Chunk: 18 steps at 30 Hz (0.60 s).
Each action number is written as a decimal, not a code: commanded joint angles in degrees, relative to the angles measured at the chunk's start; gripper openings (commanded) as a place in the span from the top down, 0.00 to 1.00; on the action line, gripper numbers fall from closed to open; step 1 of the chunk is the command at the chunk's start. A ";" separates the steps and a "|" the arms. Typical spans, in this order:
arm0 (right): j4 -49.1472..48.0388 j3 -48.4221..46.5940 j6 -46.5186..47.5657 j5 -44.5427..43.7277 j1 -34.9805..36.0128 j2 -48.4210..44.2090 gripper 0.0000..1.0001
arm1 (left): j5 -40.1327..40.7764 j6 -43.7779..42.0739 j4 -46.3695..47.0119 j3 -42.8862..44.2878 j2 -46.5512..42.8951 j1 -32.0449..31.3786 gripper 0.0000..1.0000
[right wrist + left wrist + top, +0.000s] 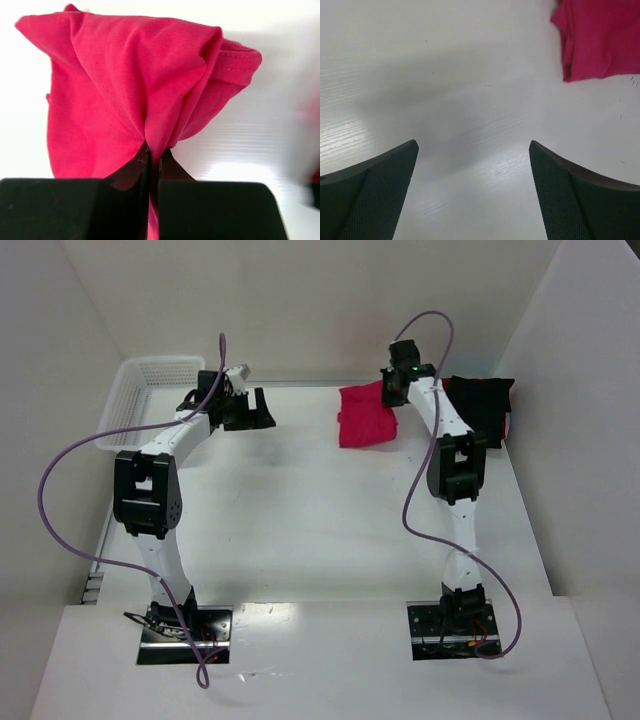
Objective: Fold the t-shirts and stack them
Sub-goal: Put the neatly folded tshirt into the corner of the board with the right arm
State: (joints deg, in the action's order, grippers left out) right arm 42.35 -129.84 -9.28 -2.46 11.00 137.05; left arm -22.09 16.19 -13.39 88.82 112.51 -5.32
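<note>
A red t-shirt (364,416) lies bunched at the far middle-right of the table. My right gripper (392,390) is shut on a fold of it at its right edge; in the right wrist view the red cloth (125,85) is pinched between the closed fingers (127,175). A black t-shirt (484,408) lies at the far right behind the right arm. My left gripper (252,410) is open and empty above the bare table to the left of the red shirt, whose corner shows in the left wrist view (600,40).
A white mesh basket (140,400) stands at the far left edge of the table. White walls enclose the table at the back and on both sides. Purple cables loop beside each arm.
</note>
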 commanded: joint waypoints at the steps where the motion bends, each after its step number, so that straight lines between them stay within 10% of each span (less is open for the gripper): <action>1: 2.73 -4.10 5.23 -2.90 -4.05 -6.09 1.00 | -2.43 -1.86 0.99 -0.22 -3.35 0.40 0.01; 18: 2.83 -5.77 12.88 -8.79 -13.20 -15.59 1.00 | -4.72 -0.80 0.47 -0.22 -2.73 0.40 0.01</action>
State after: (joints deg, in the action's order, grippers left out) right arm 46.15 -133.49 1.45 -8.84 -2.42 125.89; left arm -24.97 16.34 -13.78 88.71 112.49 -5.32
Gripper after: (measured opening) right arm 0.039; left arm 0.993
